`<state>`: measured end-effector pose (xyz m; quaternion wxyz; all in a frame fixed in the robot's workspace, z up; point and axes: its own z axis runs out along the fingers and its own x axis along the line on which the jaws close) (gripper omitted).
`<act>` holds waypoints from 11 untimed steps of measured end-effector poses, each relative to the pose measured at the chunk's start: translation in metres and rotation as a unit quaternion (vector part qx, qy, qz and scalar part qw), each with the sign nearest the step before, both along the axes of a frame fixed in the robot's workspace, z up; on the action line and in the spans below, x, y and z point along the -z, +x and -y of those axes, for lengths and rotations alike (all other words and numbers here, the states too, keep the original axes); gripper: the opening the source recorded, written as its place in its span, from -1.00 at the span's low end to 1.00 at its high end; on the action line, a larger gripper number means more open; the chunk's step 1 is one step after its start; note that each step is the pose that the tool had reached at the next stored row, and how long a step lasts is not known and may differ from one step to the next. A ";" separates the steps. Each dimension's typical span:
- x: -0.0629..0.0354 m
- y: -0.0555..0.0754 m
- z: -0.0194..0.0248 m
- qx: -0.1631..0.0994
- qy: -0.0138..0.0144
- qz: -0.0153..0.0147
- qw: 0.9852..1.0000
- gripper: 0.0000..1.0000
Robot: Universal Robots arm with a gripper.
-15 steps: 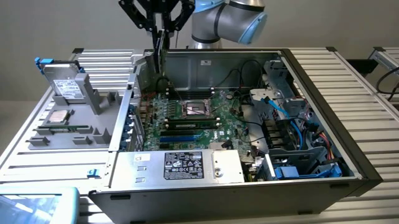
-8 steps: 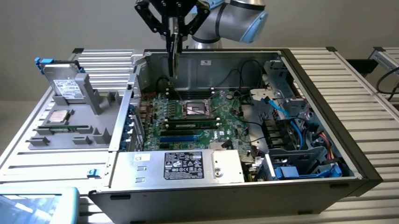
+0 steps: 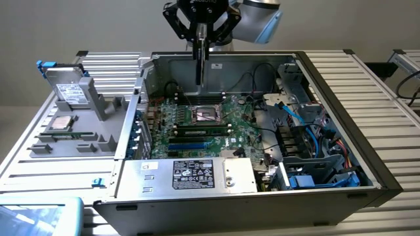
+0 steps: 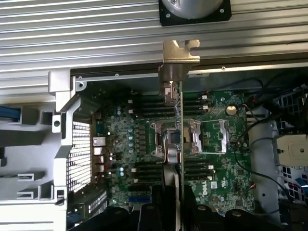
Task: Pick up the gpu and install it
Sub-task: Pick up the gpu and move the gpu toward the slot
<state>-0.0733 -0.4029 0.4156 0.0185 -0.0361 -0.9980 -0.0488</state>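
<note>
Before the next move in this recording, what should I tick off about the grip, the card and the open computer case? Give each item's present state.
1. Grip: black gripper shut on the thin flat green gpu card: ok.
2. Card hangs upright over the open grey computer case, apart from the green motherboard: ok.
3. Card seated on the motherboard: not ok, not yet done.
4. Blue expansion slots bare: ok.
5. Black cables clear of those slots: cannot tell.
6. Card lined up with a slot: not ok, not yet done.
</note>
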 end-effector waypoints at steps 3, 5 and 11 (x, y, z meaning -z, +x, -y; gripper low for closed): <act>0.0040 0.004 0.0065 0.000 0.000 0.000 1.000 -0.44; 0.0058 0.005 0.0066 0.000 0.000 0.000 1.000 -0.44; 0.0111 0.011 0.0067 -0.007 0.000 0.000 1.000 -0.44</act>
